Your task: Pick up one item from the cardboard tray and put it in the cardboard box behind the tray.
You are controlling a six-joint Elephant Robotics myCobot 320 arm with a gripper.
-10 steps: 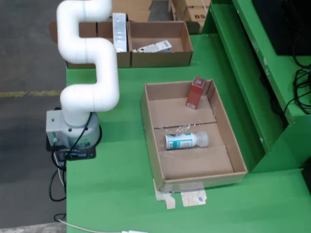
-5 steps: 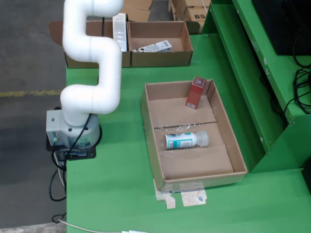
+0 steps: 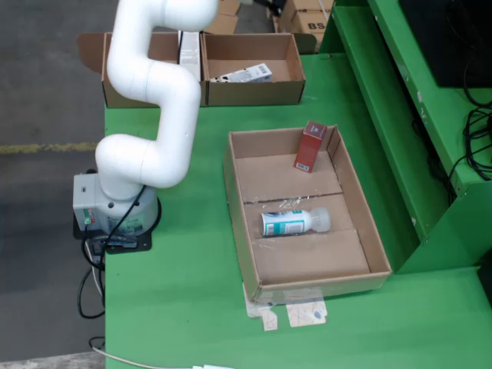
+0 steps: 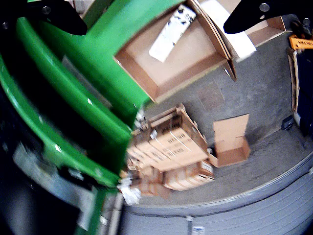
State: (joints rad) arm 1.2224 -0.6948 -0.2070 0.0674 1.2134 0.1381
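Fixed view: white arm (image 3: 150,115) rises from its base at table's left edge and runs out the top of frame, so gripper isn't visible there. Cardboard tray (image 3: 240,211) sits mid-table w/ 2 items: red carton (image 3: 310,146) upright, leaning at the far wall near the right corner, and a white bottle w/ teal label (image 3: 294,222) lying on its side across the middle. Cardboard box (image 3: 290,68) behind tray holds a white packet (image 3: 246,74). Wrist view: gripper (image 4: 151,14) spread wide, both dark fingers (image 4: 56,14) well apart at the top corners, nothing between them; it looks down, tilted, at the box (image 4: 161,83) w/ the packet (image 4: 172,27) inside, floor and stacked cartons (image 4: 168,152) beyond the table edge.
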